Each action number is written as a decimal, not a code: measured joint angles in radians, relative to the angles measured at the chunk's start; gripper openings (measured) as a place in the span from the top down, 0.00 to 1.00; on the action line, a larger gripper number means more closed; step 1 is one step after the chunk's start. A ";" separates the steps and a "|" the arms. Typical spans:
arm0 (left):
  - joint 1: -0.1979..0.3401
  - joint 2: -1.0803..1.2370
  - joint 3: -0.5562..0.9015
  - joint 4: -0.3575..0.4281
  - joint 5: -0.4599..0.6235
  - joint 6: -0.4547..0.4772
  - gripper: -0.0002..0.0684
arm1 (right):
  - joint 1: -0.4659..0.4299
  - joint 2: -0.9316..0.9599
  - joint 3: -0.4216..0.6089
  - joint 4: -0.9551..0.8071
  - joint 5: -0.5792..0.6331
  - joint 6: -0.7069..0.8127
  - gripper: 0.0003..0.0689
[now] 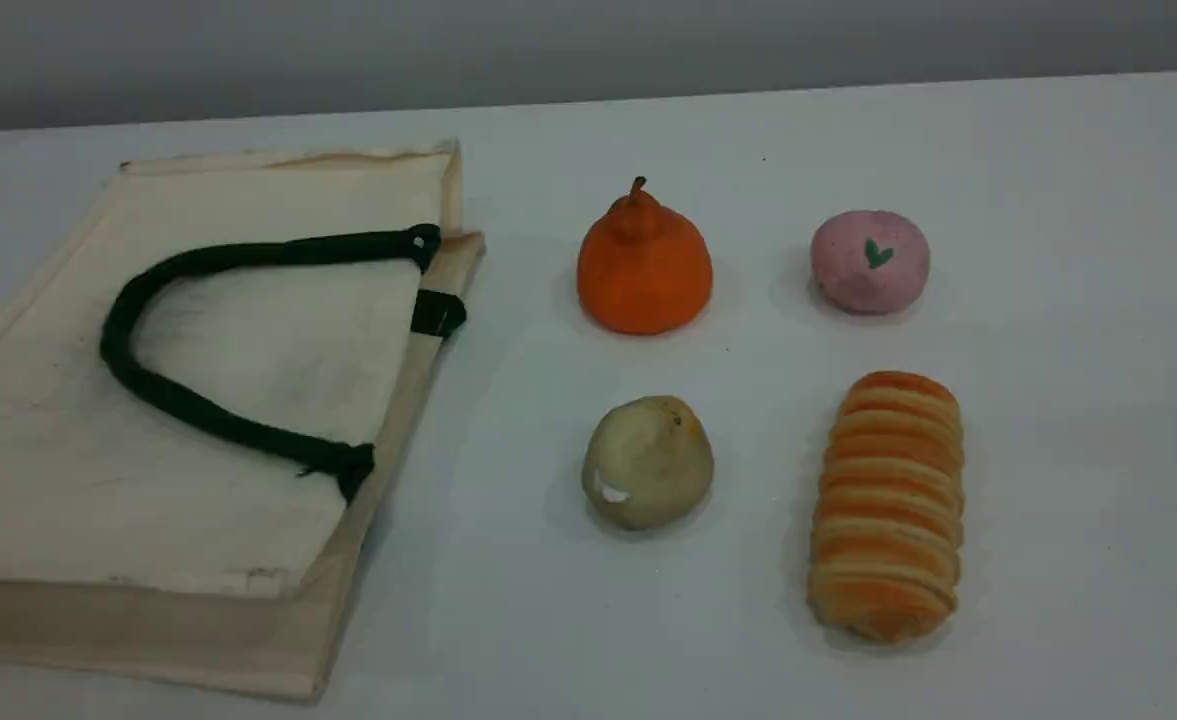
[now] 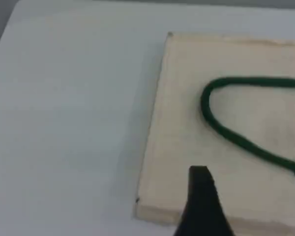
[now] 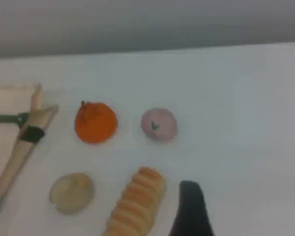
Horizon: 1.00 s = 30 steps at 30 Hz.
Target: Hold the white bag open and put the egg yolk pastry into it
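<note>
1. The white bag (image 1: 148,400) lies flat on the left of the table, its mouth edge facing right toward the foods, dark green rope handle (image 1: 188,405) flopped on top. Nothing is lifting it.
2. The egg yolk pastry (image 1: 647,461) sits on the bare table just right of the bag's mouth, near row, well apart from the orange pear-shaped fruit (image 1: 644,264) behind it and the striped bread roll (image 1: 888,505) to its right.
3. Left gripper (image 2: 202,196) hovers over the bag's left part — empty; one dark fingertip shows, so whether the jaws are apart I cannot tell.
4. Right gripper (image 3: 191,206) hangs above the foods, empty, its spread likewise not shown. In its wrist view the pastry (image 3: 72,192) lies to its left, beyond the roll (image 3: 136,200).
5. Judgement: the right arm is nearer the pastry and must shift left over the roll; the left arm is placed for the bag's mouth.
</note>
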 joint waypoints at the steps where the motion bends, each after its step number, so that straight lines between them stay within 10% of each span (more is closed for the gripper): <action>1: 0.000 0.034 -0.020 0.000 -0.007 0.000 0.35 | 0.000 0.043 -0.025 0.000 0.001 0.000 0.32; 14: 0.000 0.625 -0.270 -0.003 0.002 0.000 0.35 | 0.000 0.527 -0.201 0.055 -0.061 -0.019 0.32; 30: 0.000 1.153 -0.278 -0.001 -0.318 -0.029 0.35 | 0.000 0.714 -0.205 0.070 -0.283 -0.067 0.32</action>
